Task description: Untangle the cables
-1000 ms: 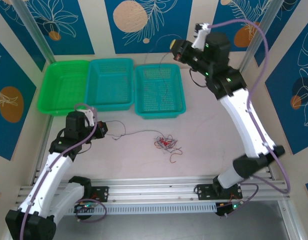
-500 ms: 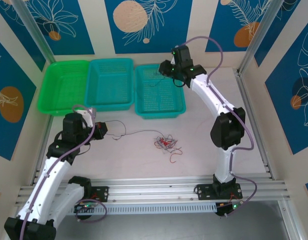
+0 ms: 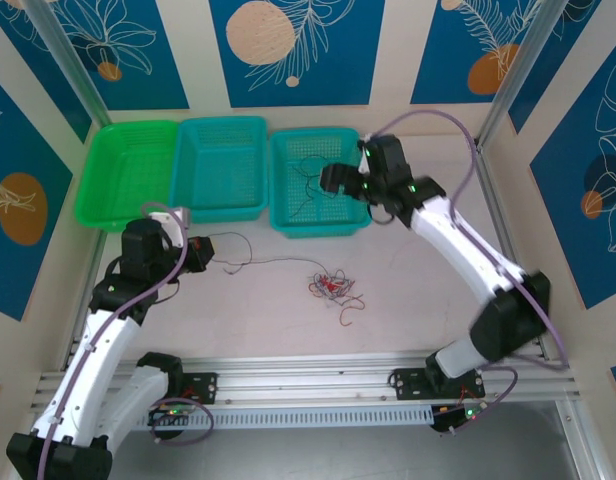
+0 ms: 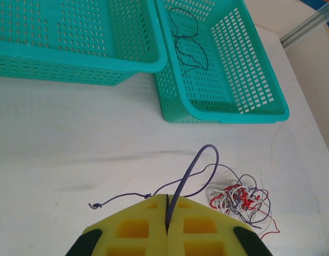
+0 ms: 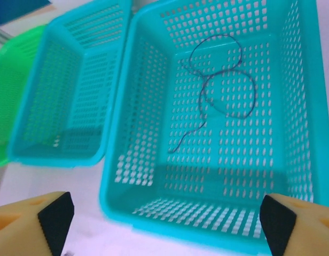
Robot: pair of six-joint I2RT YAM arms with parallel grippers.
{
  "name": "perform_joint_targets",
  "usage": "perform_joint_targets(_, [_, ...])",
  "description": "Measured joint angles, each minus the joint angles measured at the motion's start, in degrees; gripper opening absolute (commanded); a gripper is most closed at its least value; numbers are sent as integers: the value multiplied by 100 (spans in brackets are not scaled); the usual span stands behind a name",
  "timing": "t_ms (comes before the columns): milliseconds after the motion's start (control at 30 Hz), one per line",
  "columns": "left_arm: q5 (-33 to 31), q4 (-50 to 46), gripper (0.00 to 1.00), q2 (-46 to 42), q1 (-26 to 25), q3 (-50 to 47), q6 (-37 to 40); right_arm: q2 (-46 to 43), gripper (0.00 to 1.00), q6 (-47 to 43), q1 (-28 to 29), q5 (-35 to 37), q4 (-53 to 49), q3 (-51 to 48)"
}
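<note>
While the left pincer (image 4: 167, 216) pinches a dark wire (image 4: 189, 174) running to the clump of cables (image 4: 239, 198) on the desk (image 4: 73, 154), the right pincer (image 5: 165, 221) hangs spread over a teal basket (image 5: 133, 138) holding one black wire (image 5: 210, 76).

Row of baskets (image 3: 220, 212) at far edge of counter (image 3: 408, 280). One wire (image 5: 203, 90) inside rightmost basket (image 3: 308, 228); cable clump (image 3: 330, 283) on counter, before that basket.
</note>
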Motion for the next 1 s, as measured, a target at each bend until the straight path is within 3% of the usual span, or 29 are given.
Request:
perform_joint_targets(100, [13,4,0,83,2,22,4,-920,90,496,774,426,149,-1163])
perform_joint_targets(200, [61,13,0,181,2,22,17,-1032,94,1191,1569,824,39,-1930])
perform_joint_targets(333, [144,42,0,280,2,22,15,-297,99,1963,2039,1176,-391,-2277])
perform_joint_targets(500, [151,44,0,273,2,22,59,940,96,2256,2258,1434,-610,-1873])
perform_joint_targets(567, [127,13,0,273,2,35,83,1353,83,2365,2238,1499,-566,-1729])
perform_joint_targets(633, [-31,-138,0,273,0,120,173,1593,58,2430,2166,1585,-551,-1716])
perform_joint_targets(767, [-1032,-562,0,162,2,476,446,1733,23,2612,1963,1788,-608,-1762])
perform_joint_targets(833, [-1766,-721,0,17,4,654,597,1532,23,2763,1727,1801,-505,-2020])
perform_joint_targets(1000, [-2444,-1108,0,-39,-63,804,918,2,29,2907,601,868,507,-3248])
